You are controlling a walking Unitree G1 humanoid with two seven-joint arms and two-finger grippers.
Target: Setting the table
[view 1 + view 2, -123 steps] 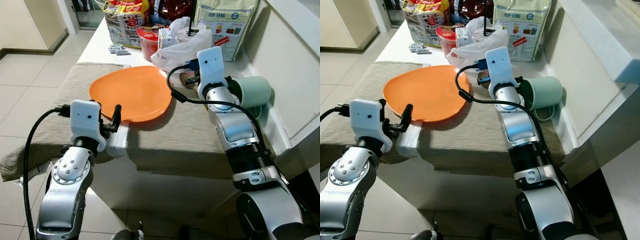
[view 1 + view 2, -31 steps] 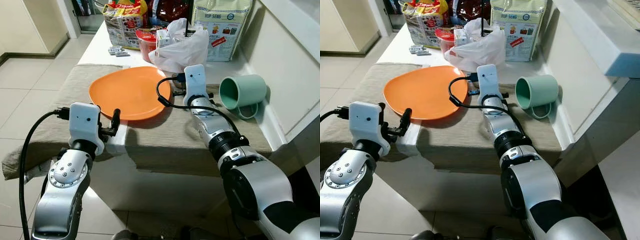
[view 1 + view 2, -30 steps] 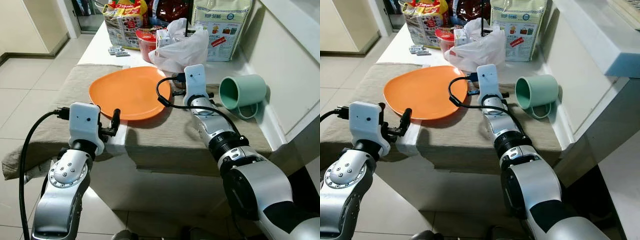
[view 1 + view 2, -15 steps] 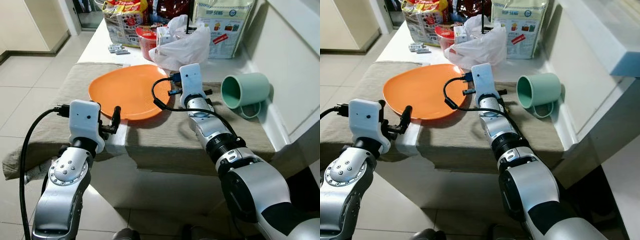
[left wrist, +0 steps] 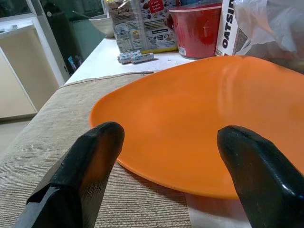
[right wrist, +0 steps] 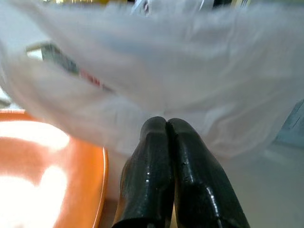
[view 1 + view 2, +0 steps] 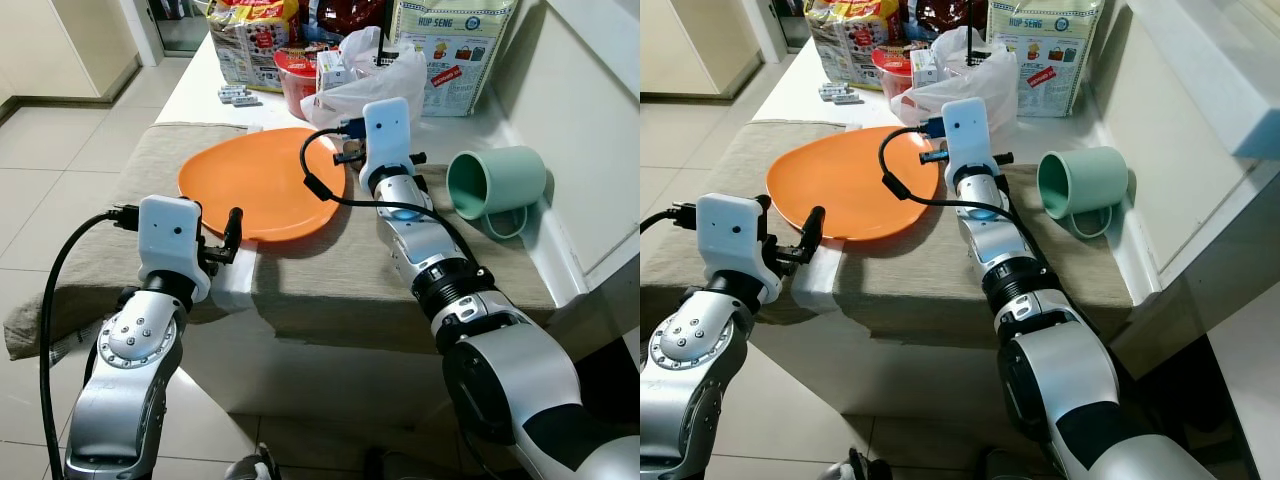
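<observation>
Here the orange plate (image 5: 199, 128) lies between the released left pincer (image 5: 166, 156); right pincer (image 6: 166, 128) clenched beside it.

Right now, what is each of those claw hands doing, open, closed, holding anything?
Left gripper: open, empty, fingers spread at the near edge of the orange plate.
Right gripper: closed, holding nothing, tips by the white plastic bag.

The white table (image 7: 200, 85) is covered at its near end by a beige cloth (image 7: 340, 270) that hangs over the front edge. On the cloth lie an orange plate (image 7: 255, 180) and, well to its right, a green mug (image 7: 495, 182) tipped on its side with its mouth toward the plate. Directly on the bare white top behind stand a white plastic bag (image 7: 385, 75), a red tub (image 7: 295, 80), several food packets (image 7: 245, 35) and a few small batteries (image 7: 237, 96).
</observation>
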